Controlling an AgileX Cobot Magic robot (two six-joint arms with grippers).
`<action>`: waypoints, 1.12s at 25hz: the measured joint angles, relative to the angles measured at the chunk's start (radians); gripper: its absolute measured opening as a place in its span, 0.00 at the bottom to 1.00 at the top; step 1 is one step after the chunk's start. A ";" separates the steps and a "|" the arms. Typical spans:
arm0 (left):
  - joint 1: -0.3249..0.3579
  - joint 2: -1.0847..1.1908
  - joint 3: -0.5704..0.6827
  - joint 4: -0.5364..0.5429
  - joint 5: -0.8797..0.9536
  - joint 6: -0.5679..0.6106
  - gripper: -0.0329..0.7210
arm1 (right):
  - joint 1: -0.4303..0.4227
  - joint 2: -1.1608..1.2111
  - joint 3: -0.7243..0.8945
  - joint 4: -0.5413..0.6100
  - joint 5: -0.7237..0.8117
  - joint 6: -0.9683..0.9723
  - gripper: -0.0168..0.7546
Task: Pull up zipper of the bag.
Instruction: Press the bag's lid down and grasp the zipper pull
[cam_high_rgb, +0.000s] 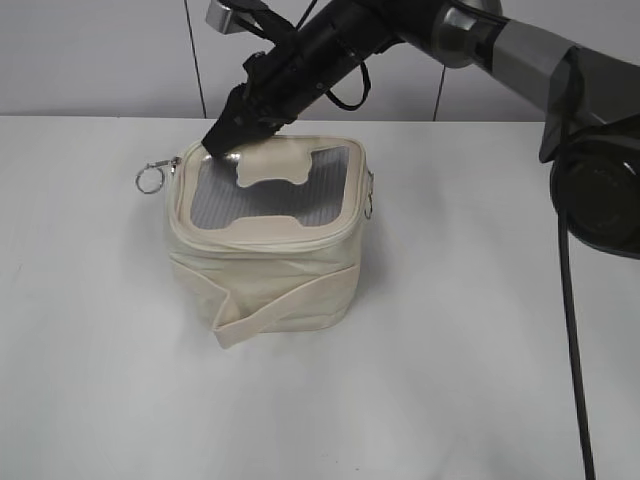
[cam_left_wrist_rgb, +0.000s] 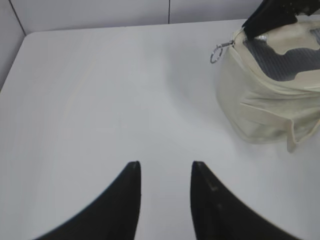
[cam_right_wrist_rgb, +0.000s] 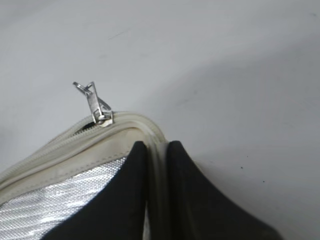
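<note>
One end effector (cam_right_wrist_rgb: 156, 150) astride bag (cam_right_wrist_rgb: 75, 145) rim

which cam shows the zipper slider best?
Right wrist view: the zipper slider sits close up at the bag corner, beside the right gripper clamped on the rim. Exterior view shows only its ring pull; left wrist view shows that ring small, far off.

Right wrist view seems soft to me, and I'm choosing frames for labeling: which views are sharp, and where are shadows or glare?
Right wrist view: the zipper pull is fairly sharp, the dark fingers blur at close range.
Left wrist view: evenly lit, table washed out, fingers soft-edged.
Exterior view: the bag is clear, with soft shadow under it and sheen on its silver panel.
</note>
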 joint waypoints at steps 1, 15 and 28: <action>0.000 0.035 -0.009 -0.008 -0.026 0.026 0.40 | 0.000 0.001 -0.004 0.000 0.005 0.001 0.14; -0.062 0.957 -0.048 -0.486 -0.629 0.820 0.57 | 0.000 0.003 -0.011 0.000 0.024 0.034 0.14; -0.323 1.412 -0.242 -0.540 -0.874 0.956 0.66 | 0.000 0.003 -0.011 0.000 0.026 0.050 0.14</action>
